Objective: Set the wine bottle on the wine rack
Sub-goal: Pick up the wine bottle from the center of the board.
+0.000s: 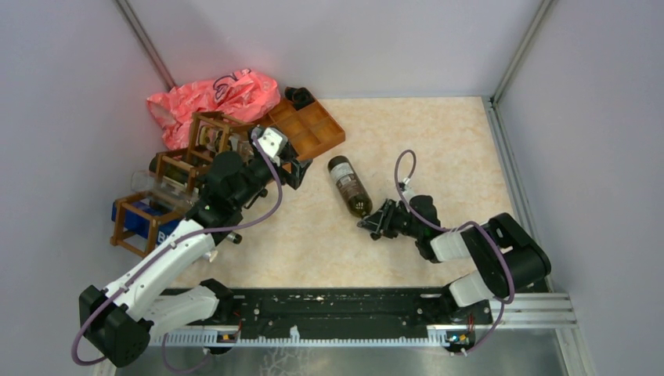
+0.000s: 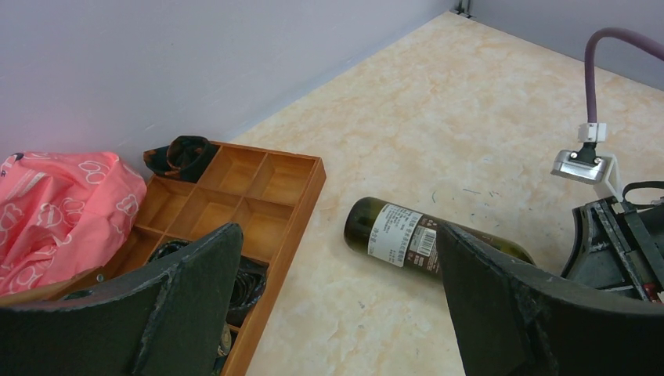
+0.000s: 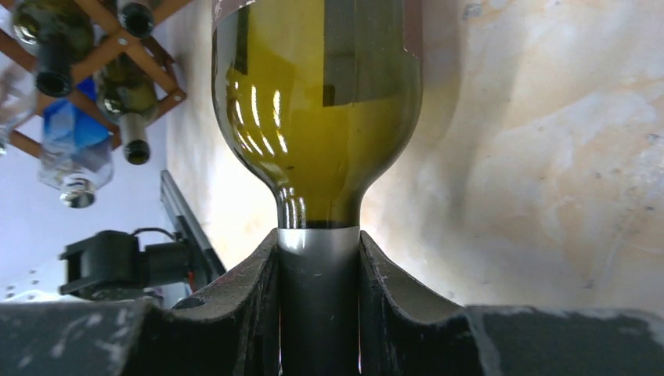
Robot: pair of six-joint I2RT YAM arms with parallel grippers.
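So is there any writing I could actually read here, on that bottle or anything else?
None reads clearly.
On the wine bottle: a white label with a barcode and small print, too blurred to read.
On the blue item low in the wine rack: white marks, partly hidden, unreadable.
On the pink bag: printed shapes only, no words I can make out.

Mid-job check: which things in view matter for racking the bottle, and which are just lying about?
Job: dark green glass wine bottle, lying on its side; right gripper, shut on its neck; dark brown wooden slatted wine rack.
Lying about: orange-brown wooden compartmented tray; crumpled pink plastic bag.
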